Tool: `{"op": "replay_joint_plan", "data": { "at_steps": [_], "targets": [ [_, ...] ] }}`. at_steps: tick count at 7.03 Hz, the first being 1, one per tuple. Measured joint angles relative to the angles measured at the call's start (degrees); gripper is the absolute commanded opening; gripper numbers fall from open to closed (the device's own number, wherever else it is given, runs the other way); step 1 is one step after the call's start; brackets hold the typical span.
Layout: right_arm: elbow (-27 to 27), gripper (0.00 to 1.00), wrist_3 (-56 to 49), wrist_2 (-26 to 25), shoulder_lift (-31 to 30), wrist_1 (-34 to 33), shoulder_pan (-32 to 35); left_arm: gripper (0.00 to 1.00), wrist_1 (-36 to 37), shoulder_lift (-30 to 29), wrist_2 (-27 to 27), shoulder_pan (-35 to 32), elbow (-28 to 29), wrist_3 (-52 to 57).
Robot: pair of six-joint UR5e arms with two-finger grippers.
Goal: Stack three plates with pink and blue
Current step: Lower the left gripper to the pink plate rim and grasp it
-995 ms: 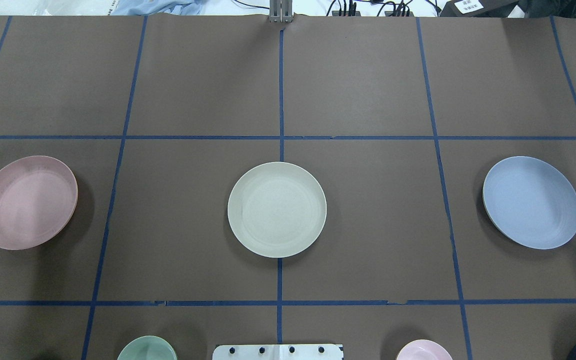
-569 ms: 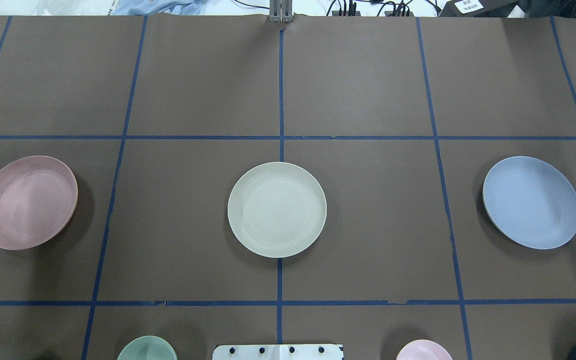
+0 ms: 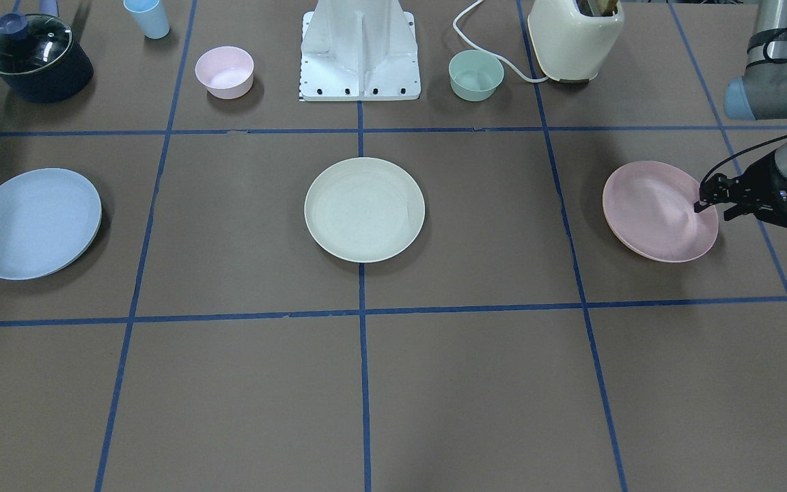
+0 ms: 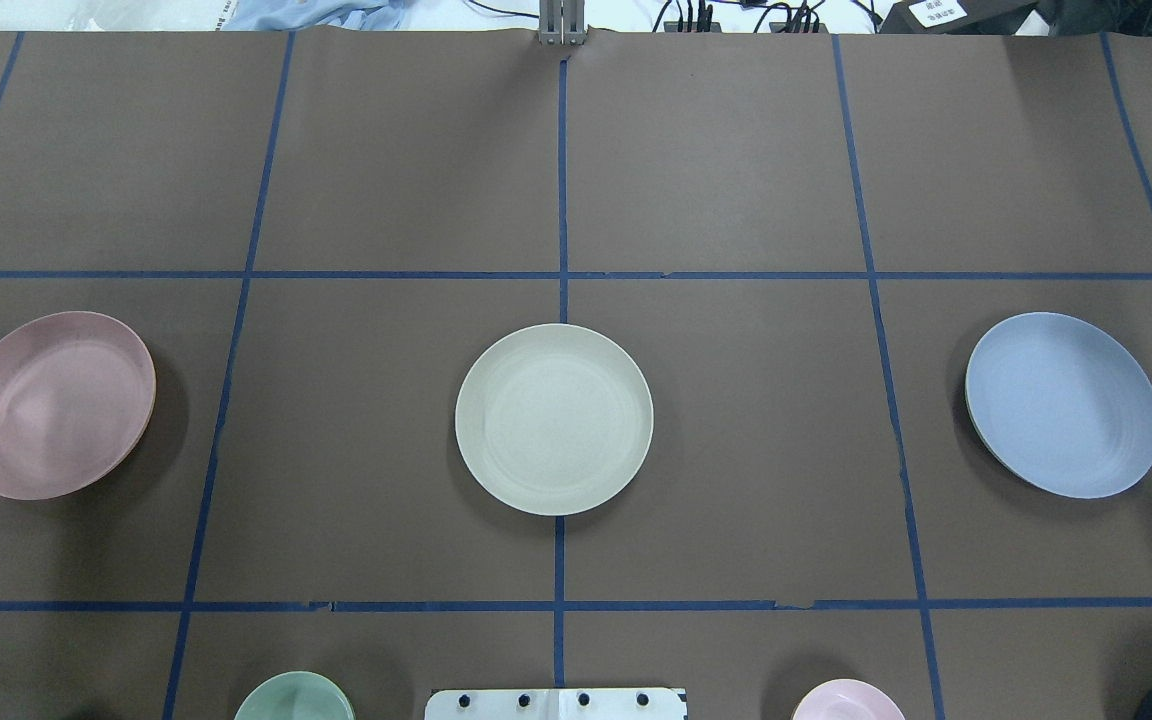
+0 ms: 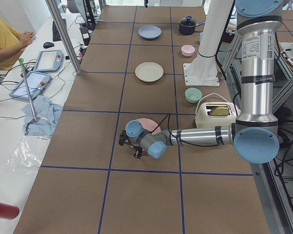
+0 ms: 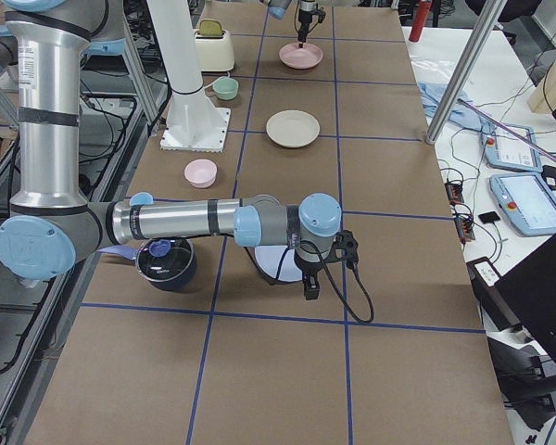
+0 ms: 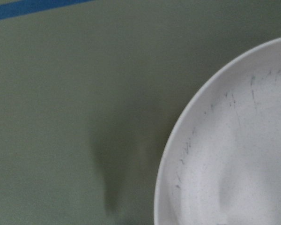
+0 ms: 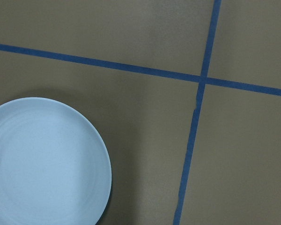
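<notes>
While the left gripper (image 3: 713, 207) hangs low at the outer edge of the pink plate (image 3: 653, 212), its jaws look wide apart, one finger over the rim and one outside. I think it should sink until the rim sits between the fingers, then squeeze softly and lift flat, so the plate does not tip or slide. The cream plate (image 3: 364, 209) waits in the middle of the table (image 3: 475, 383), and the blue plate (image 3: 33, 223) lies at the far end. The right gripper (image 6: 311, 286) is near it; I cannot tell how its jaws stand.
</notes>
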Motion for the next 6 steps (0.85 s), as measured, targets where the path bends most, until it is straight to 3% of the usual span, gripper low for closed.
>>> {"op": "replay_joint_plan", "data": {
  "at_steps": [3, 6],
  "targets": [
    [-0.02, 1.0, 0.03, 0.0, 0.0, 0.0, -0.18, 0.0, 0.02, -0.05, -1.98, 0.02, 1.01, -0.68],
    [0.17, 1.0, 0.08, 0.06, 0.16, 0.0, -0.25, 0.0, 0.32, -0.01, -11.68, -0.45, -2.17, -3.52]
  ]
}}
